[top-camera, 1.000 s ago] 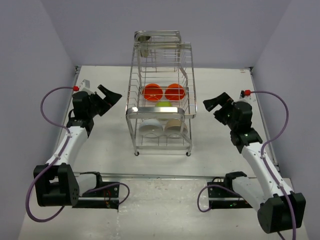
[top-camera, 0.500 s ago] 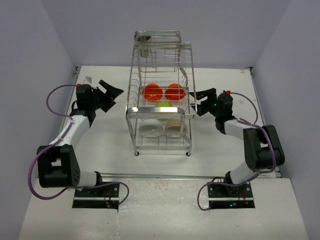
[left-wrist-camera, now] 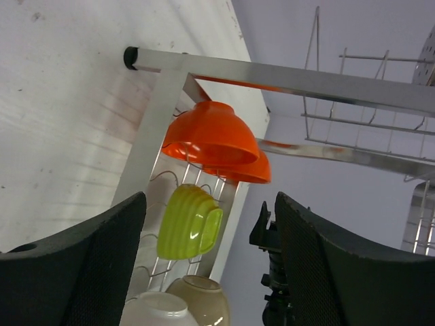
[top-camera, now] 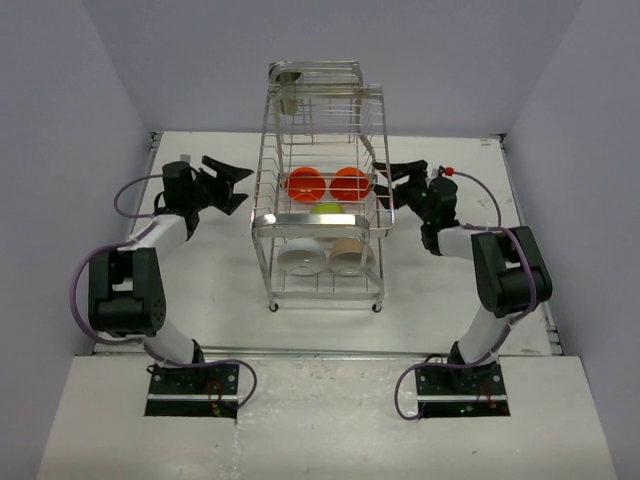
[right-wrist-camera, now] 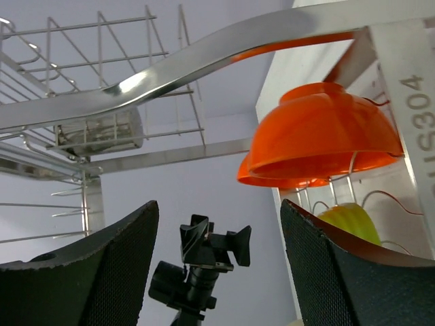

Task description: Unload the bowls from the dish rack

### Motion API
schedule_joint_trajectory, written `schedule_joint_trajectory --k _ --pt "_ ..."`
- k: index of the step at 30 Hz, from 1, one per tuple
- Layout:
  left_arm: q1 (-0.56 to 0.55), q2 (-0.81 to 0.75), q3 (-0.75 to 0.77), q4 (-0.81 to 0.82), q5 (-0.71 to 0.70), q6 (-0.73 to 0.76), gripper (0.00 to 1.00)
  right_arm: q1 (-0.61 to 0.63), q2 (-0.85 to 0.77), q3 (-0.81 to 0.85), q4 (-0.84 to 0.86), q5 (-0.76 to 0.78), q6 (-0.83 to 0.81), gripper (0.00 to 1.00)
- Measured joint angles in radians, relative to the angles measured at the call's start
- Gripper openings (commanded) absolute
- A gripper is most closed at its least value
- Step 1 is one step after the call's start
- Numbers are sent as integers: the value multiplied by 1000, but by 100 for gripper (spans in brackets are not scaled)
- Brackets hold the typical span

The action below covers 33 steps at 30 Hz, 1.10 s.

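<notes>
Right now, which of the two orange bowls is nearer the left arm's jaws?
The left-hand orange bowl in the dish rack, facing the left arm's open jaws; the other orange bowl sits on the right arm's side.

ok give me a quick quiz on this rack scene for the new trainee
1. True or false: the left gripper and the right gripper are both open and hold nothing.
2. How many orange bowls sit in the dish rack? A one, B two, C three.
3. Fill in: on the bottom tier, the white bowl sits beside the ____ bowl.
Key: 1 true; 2 B; 3 the beige bowl.
</notes>
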Motion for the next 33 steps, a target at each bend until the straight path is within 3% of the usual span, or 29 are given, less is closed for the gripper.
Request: schedule_joint_trajectory --k 5,13,20,33 --pt "0 62 31 70 36 -106 71 2 -7 30 -3 3 -21 74" --pt "-32 94 45 95 72 -258 75 21 -78 30 -51 28 -87 74" --pt "-126 95 48 93 60 -378 77 42 -106 29 -99 64 -128 72" --pt "-177 261 248 70 15 -574 70 65 -139 135 -264 98 -153 71"
